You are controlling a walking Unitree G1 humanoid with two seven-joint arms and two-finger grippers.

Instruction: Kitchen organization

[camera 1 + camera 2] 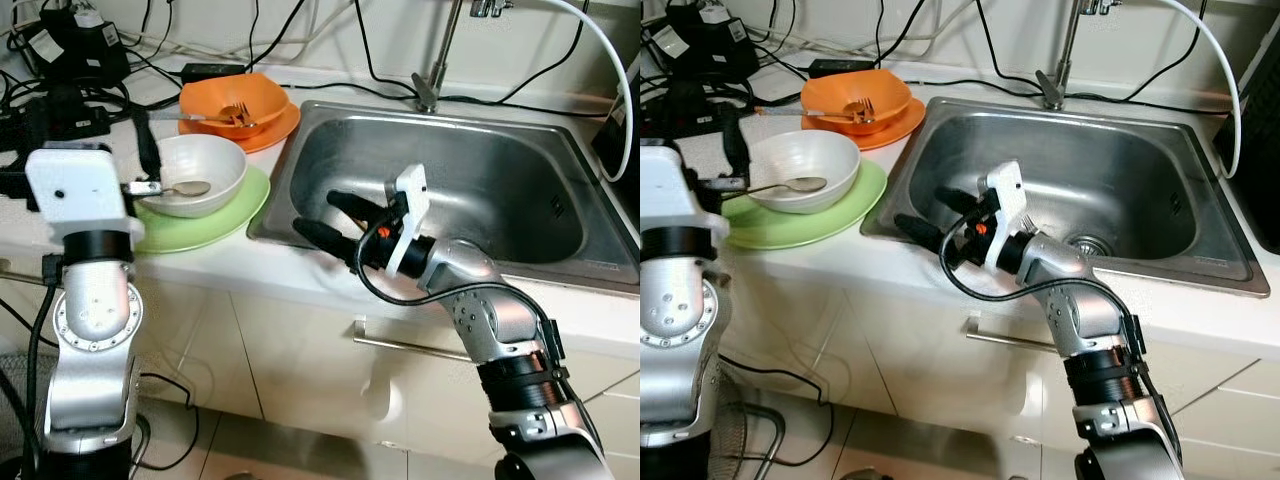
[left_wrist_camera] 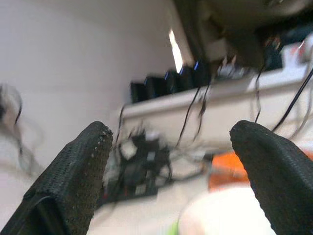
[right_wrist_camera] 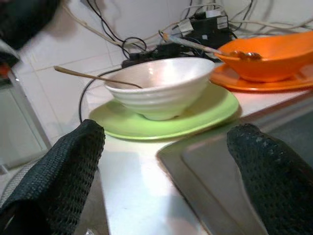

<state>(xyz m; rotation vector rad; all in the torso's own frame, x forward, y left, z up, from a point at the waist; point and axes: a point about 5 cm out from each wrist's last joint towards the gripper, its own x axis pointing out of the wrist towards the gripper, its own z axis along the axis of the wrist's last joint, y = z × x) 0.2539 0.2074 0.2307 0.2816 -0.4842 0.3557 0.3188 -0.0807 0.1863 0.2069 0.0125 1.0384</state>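
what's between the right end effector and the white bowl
Just the sink's rim, bare counter and green plate's edge, seen from the right wrist, before the white bowl; right end effector open.

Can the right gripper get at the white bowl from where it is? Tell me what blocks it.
Probably yes. The right gripper, fingers open, hovers at the sink's near left corner, pointing at the white bowl on the green plate. Bare counter lies between. Only the spoon in the bowl could interfere.
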